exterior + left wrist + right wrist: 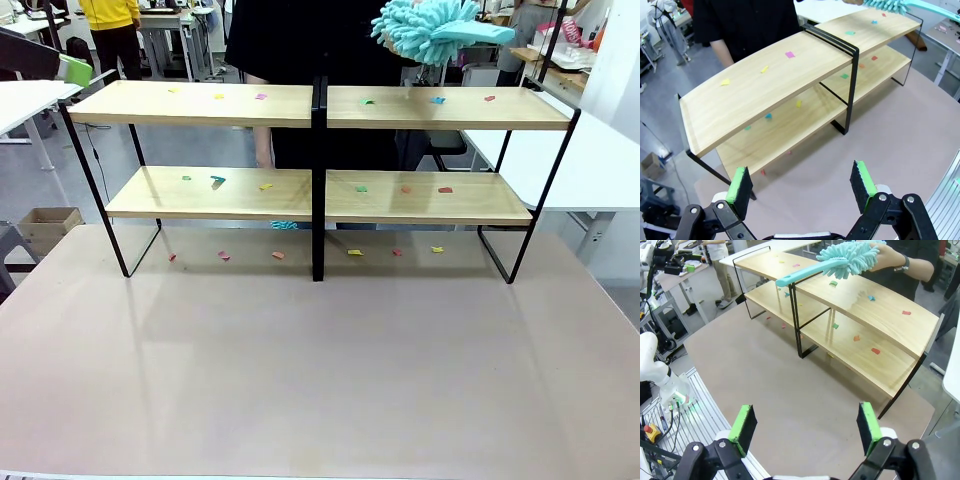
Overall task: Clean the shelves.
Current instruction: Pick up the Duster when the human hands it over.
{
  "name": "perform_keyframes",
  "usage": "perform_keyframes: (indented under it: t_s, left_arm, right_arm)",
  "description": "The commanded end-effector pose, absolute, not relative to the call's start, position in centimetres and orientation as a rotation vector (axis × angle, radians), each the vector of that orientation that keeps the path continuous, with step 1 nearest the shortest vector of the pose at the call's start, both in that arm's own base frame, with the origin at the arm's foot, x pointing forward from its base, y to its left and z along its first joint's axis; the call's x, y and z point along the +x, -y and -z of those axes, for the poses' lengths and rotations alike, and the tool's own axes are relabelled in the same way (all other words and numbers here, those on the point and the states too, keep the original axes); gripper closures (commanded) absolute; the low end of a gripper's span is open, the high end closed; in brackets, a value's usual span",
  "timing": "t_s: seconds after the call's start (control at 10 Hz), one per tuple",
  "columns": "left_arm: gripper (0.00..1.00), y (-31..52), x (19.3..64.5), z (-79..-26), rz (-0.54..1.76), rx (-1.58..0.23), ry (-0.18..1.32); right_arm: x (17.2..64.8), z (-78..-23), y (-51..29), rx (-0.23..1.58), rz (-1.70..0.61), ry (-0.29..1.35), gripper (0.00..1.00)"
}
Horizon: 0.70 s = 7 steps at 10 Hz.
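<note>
Pale brown tabletop (320, 380) lies bare in front of the shelves (200, 105), a wide two-tier wooden rack on a black frame standing across its far half. Small coloured paper scraps (261, 97) dot all four boards, and more lie on the tabletop beneath the shelves.

Above the shelves' upper board, on the robot's right side, a person's hand (890, 257) holds a fluffy teal duster (430, 30) by its head. The handle (800, 276) points away from the person.

On the near side of the shelves and well back from them, the left hand (801, 182) and the right hand (805, 425) both hover with fingers spread wide, holding nothing.

Sweeping looks not yet begun. This seems to be the handover of the duster. The next move likely calls for the right hand to rise to the handle and close squarely on it.
</note>
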State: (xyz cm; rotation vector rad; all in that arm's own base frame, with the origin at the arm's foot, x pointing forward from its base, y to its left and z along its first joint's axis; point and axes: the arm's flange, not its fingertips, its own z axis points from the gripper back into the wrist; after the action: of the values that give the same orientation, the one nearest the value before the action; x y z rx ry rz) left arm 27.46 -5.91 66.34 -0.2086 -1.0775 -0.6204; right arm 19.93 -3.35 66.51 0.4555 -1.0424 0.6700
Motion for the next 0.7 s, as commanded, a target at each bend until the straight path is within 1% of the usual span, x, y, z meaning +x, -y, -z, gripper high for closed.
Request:
perform_keyframes:
  t_s: [0.0, 0.1, 0.2, 0.3, 0.4, 0.5, 0.6]
  left_arm:
    - [0.00, 5.6, 27.4, -66.3, 0.627, -0.216, 1.081]
    - [0.00, 5.6, 27.4, -66.3, 0.627, -0.216, 1.081]
    - [0.00, 5.6, 27.4, -66.3, 0.627, -0.216, 1.081]
    - [0.00, 5.6, 27.4, -66.3, 0.627, -0.216, 1.081]
    - [0.00, 5.6, 27.4, -66.3, 0.627, -0.216, 1.081]
    - [0.00, 5.6, 27.4, -66.3, 0.627, -0.216, 1.081]
    - [0.00, 5.6, 27.4, -66.3, 0.627, -0.216, 1.081]
  right_arm:
    - [19.9, -66.5, 3.3, 0.457, -0.671, 1.043, 0.00]
    - [19.9, -66.5, 3.4, 0.456, -0.670, 1.042, 0.00]
    - [22.8, -68.5, 3.4, 0.815, -0.593, 1.029, 0.00]
    - [27.4, -70.7, 1.2, 1.113, -0.225, 0.857, 0.00]
    - [30.1, -71.8, -1.1, 1.239, -0.052, 0.721, 0.00]
    - [31.2, -72.2, -3.0, 1.302, -0.020, 0.624, 0.00]
    - [29.5, -72.5, -3.0, 0.637, -0.055, 0.959, 0.00]
